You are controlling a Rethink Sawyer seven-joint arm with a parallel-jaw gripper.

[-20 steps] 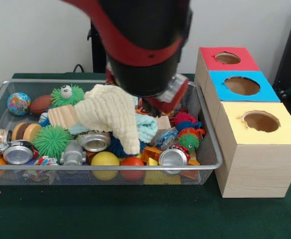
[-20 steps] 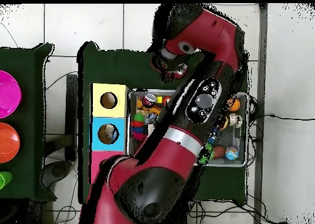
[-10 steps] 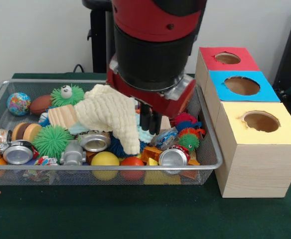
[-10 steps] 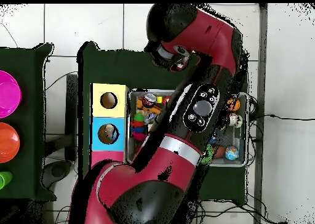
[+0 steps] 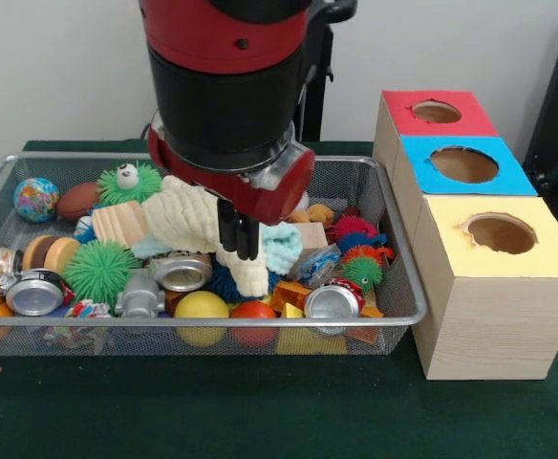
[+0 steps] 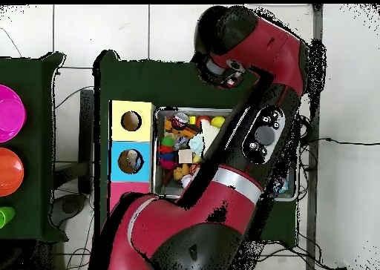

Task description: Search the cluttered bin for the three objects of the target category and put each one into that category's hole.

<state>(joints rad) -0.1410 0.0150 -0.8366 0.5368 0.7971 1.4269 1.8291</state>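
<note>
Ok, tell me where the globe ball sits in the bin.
In the front view the globe ball lies in the bin's far left corner, right beside the brown football, with the green googly-eyed fuzzy toy further right.

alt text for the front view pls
The red and black arm hangs over a wire bin of toys, its gripper just above a cream cloth. Beside the bin stands a box with red, blue and yellow holed tops.

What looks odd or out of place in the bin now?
A cream cloth lies draped over the toys in the wire bin, hiding what is under it. The end effector hangs right in front of it. The yellow box's hole has a ragged edge.
</note>
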